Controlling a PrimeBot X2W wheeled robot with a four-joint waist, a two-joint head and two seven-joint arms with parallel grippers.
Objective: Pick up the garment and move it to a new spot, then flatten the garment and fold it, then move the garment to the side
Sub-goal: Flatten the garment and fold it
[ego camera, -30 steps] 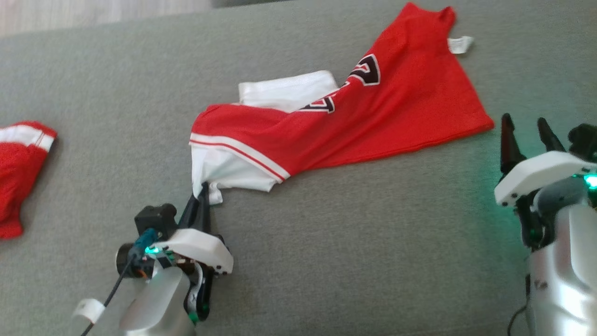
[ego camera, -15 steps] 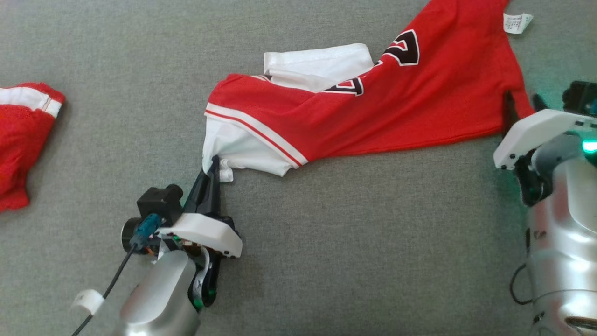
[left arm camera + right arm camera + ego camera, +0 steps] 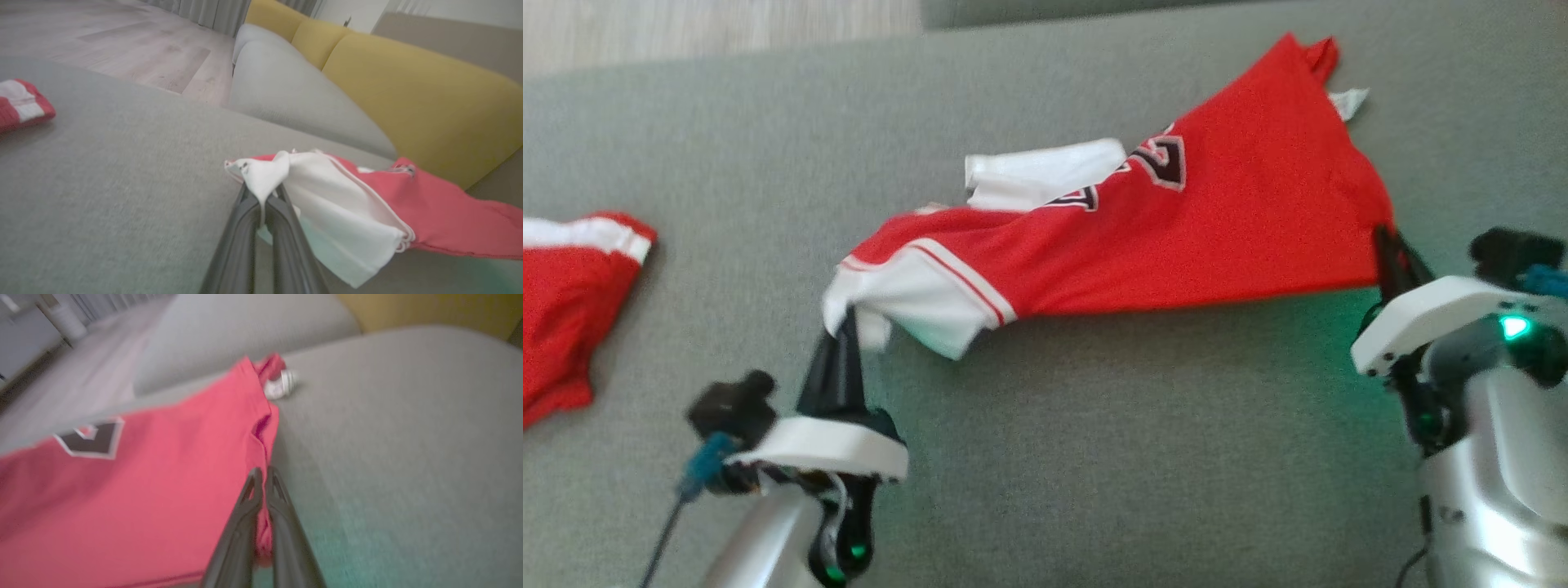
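At lower left my left pincer (image 3: 845, 328) stays clamped on a white corner of the jersey (image 3: 1217, 229), which stretches across mid-frame over the grey cushion (image 3: 1094, 457), and at right my right pincer (image 3: 1386, 249), open a second ago, now pinches its red corner, so lifting looks possible.

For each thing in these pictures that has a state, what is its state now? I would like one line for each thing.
red garment: stretched between both grippers, not flat, white part bunched at its left end.
left gripper: shut on the white corner of the red garment.
right gripper: shut on its red corner.
second red garment: lying crumpled on the grey surface, apart, untouched.
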